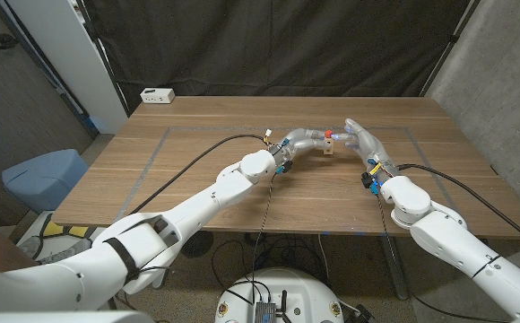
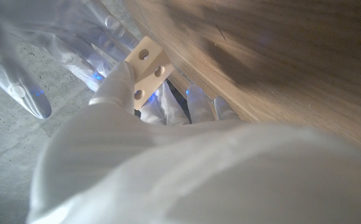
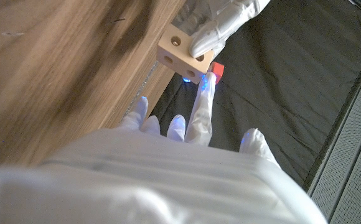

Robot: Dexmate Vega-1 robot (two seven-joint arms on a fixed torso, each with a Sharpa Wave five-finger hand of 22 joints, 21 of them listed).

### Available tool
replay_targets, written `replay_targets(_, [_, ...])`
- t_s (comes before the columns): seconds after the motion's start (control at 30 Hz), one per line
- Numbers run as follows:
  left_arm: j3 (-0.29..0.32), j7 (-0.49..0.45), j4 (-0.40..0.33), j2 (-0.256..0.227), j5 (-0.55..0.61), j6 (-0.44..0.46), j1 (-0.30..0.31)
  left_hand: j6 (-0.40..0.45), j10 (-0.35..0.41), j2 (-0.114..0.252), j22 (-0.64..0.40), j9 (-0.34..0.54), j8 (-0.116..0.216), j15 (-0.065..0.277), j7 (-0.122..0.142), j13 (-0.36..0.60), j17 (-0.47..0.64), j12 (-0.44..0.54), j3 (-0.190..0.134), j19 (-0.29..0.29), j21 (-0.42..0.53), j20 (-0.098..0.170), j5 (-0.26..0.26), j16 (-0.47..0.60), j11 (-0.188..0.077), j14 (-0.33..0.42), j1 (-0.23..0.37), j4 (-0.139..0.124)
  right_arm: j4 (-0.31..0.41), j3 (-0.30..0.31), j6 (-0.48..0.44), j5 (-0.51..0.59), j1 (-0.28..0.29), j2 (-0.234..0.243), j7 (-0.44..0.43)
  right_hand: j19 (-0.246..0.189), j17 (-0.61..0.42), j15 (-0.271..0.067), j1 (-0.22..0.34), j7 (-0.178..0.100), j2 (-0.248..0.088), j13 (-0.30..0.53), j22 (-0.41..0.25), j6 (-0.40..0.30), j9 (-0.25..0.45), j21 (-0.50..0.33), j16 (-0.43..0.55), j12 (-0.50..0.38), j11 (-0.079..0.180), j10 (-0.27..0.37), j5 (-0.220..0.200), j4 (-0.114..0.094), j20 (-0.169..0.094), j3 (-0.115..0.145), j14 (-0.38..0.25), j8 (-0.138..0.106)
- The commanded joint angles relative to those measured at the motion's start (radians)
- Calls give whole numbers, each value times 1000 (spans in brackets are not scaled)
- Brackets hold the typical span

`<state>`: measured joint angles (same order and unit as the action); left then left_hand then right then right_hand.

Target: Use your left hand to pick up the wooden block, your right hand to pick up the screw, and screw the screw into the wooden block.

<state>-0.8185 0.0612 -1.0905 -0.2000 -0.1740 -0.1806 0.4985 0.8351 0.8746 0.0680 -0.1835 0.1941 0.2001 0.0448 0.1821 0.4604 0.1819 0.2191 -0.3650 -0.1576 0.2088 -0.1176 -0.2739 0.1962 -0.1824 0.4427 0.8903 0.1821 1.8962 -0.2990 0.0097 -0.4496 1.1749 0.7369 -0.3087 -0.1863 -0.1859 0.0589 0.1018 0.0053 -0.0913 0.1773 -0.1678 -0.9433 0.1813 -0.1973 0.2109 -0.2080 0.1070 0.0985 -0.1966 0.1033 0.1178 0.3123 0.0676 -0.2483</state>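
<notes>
with the left hand (image 1: pixel 307 142) gripping the wooden block (image 1: pixel 329 146) above the table (image 1: pixel 197 179) toward its far edge, the right hand (image 1: pixel 360 139), touching the red-headed screw (image 3: pixel 217 68) with one fingertip, should line it up squarely with a hole before twisting.

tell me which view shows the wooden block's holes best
The left wrist view: the wooden block, held by the left robot hand, shows three holes. The right wrist view shows it at a corner angle, fewer holes clear. In the head view it is too small.
</notes>
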Motion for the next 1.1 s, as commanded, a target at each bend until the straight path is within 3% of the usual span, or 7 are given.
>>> replay_targets(0.03, [-5, 10, 23, 12, 0, -2, -14, 69, 24, 11, -6, 5, 5, 22, -46, 38, 1, 17, -28, -2, 8, 5, -4, 2, -18, 9, 0, -26, 0, 6, 18, -16, 3, 24, 51, -7, -4, -2, 13, 0, -2, 0, -2, -9, 2, -2, 5, -2, 1, 16, -6, -1, 1, 7, -9, 2])
replay_targets(0.3, [-7, 14, 37, 17, -1, -6, -20, 70, 23, 12, -6, 5, 5, 21, -46, 38, 1, 16, -29, -2, 8, 4, -4, 2, -16, 9, 0, -26, -3, 10, 26, -31, 4, 26, 66, -8, -4, -4, 11, -2, -3, 0, -2, -10, 2, 0, 4, -3, -7, 34, -6, -2, -2, 8, -14, 8])
replay_targets(0.6, [-6, 17, 48, 21, -3, -11, -23, 70, 23, 11, -6, 5, 5, 20, -46, 37, 1, 16, -29, -3, 8, 5, -4, 2, -17, 10, 0, -26, 4, 18, 16, -26, 14, 14, 23, -16, -4, -7, 9, -2, -1, 0, -2, -18, 2, -1, 7, -4, -11, 49, -6, -3, -5, 9, -27, 11])
replay_targets(0.67, [-5, 20, 53, 22, -5, -14, -25, 70, 22, 11, -6, 5, 5, 21, -47, 38, 1, 16, -29, -3, 8, 4, -4, 2, -18, 10, 0, -25, 5, 19, 14, -20, 16, 10, 10, -20, -4, -6, 9, -2, -1, 0, -2, -17, 2, -2, 7, -3, -17, 50, -6, -3, -5, 9, -30, 13])
replay_targets(0.73, [-6, 18, 55, 22, -3, -16, -26, 70, 22, 11, -6, 5, 5, 21, -47, 38, 1, 16, -29, -3, 8, 5, -4, 2, -16, 10, 0, -25, 4, 20, 17, -18, 17, 7, 6, -29, -4, -7, 9, 0, 0, 1, -2, -9, 3, -3, 5, 2, -43, 48, -6, -2, -9, 10, -32, 22])
replay_targets(1.0, [-5, 13, 52, 19, 1, -15, -27, 69, 23, 11, -6, 5, 4, 20, -47, 38, 1, 16, -29, -3, 8, 5, -4, 2, -17, 9, 0, -25, -1, 21, 29, 4, 20, -11, -27, -50, -3, -11, 14, 3, 0, 1, -1, -6, 3, -8, 7, 4, -43, 54, -6, 2, -16, 13, -46, 29])
replay_targets(1.1, [-5, 12, 51, 18, 2, -16, -27, 69, 23, 11, -6, 5, 4, 20, -47, 38, 1, 16, -29, -3, 8, 4, -4, 2, -15, 9, 0, -25, -1, 23, 29, 10, 22, -15, -37, -59, -2, -12, 17, 4, 1, 1, -1, -4, 3, -9, 7, 5, -54, 56, -6, 4, -14, 15, -51, 32])
